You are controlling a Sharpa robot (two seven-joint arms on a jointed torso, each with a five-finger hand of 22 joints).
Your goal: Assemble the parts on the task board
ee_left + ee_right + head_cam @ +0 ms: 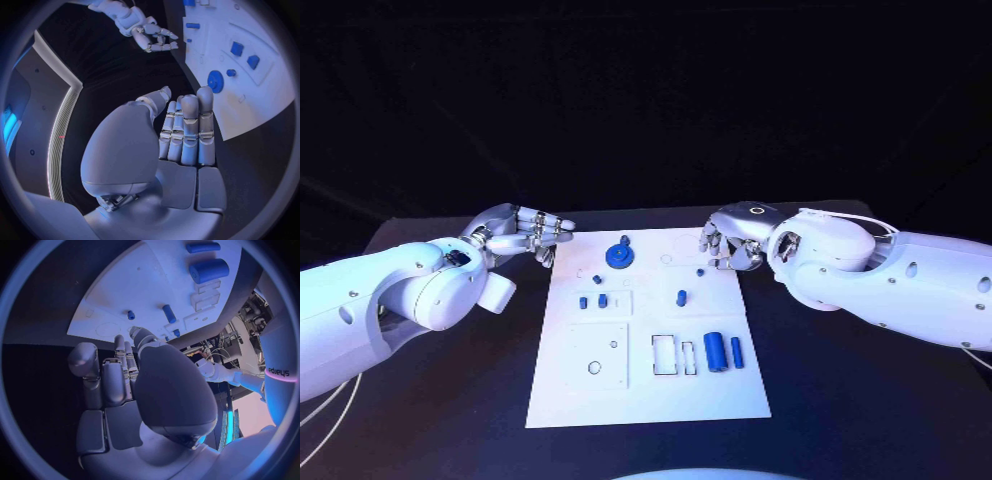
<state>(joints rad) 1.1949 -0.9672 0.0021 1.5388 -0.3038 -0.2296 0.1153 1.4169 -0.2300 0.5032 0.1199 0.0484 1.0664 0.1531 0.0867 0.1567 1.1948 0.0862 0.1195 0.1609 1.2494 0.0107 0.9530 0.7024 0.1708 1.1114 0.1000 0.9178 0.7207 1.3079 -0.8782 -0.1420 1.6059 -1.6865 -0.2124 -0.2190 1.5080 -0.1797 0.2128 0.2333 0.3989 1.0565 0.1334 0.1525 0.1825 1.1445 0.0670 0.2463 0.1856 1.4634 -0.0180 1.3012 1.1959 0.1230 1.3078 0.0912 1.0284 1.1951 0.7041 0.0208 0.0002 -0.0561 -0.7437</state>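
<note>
Left hand [527, 236]: hovers over the table just beside the board's far left corner; fingers extended side by side, thumb a little apart, holding nothing, touching nothing.
Left hand, wrist view [181, 127]: palm bare, fingertips pointing toward the board edge near the gear.
Board [574, 395]: white plate in the middle of the black table [877, 400], between the two hands.
Gear [620, 258]: blue disc near the board's far edge, nearer the left hand.
Small pegs [602, 299]: short blue pieces at mid-board, left of centre.
Peg [681, 297]: lone blue piece at mid-board, right of centre.
Cylinders [715, 351]: a thick and a thin blue one, lying side by side by the right edge.
Right hand [733, 240]: over the board's far right corner, fingers curled down and apart, holding nothing; the tips are clear of the board.
</note>
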